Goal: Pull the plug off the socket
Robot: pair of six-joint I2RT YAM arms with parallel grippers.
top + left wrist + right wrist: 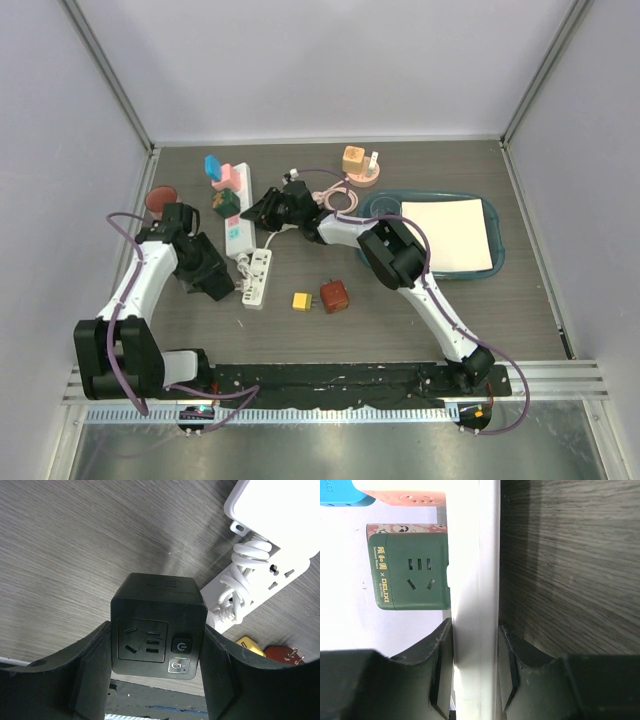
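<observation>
A white power strip (238, 215) lies at the back left, carrying a blue adapter (213, 165), a pink adapter (228, 178) and a green cube adapter (226, 201). My right gripper (263, 211) is shut on the strip's long side wall; in the right wrist view the gripper (474, 630) clamps the white wall (472, 555), with the green adapter (410, 570) just beyond. My left gripper (212, 282) is shut on a black cube plug (157, 605) with a power button, held apart from the strip, to its front left.
A second white strip (258, 278) with its coiled cord lies right of the left gripper. A yellow plug (301, 300) and a red-brown plug (334, 296) sit in the middle. A blue tray (497, 262) with white paper is at the right, an orange block (358, 165) behind.
</observation>
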